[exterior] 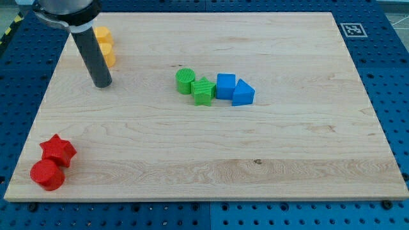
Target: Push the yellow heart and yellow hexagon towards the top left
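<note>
Two yellow blocks sit near the view's top left corner of the wooden board, one behind the other. The upper one [103, 34] and the lower one [107, 53] touch; the rod partly hides both, so I cannot tell which is the heart and which the hexagon. My tip [102, 84] rests on the board just below and slightly left of the lower yellow block, close to it.
A green cylinder [185, 80], a green star-shaped block [204, 91], a blue cube [225, 85] and a blue triangular block [243, 93] form a row at the middle. A red star [58, 151] and a red cylinder [47, 174] sit at the bottom left.
</note>
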Tool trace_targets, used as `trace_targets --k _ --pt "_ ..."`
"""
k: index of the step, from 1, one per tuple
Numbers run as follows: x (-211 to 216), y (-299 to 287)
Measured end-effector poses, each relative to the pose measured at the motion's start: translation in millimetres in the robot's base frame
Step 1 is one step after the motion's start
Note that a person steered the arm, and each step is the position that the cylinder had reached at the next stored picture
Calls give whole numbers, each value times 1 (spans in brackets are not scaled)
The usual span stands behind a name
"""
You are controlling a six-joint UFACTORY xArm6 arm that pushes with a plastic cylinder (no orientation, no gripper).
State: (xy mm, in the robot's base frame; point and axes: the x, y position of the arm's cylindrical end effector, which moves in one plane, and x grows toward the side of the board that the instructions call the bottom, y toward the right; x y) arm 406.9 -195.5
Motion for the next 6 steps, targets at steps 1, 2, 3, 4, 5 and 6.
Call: trace_targets --k 1,2,3,4,5,6 --pt "-11 0" --pt "-27 0" --pt "-40 0" --pt "-45 0" --pt "-48 0" --pt "-59 0"
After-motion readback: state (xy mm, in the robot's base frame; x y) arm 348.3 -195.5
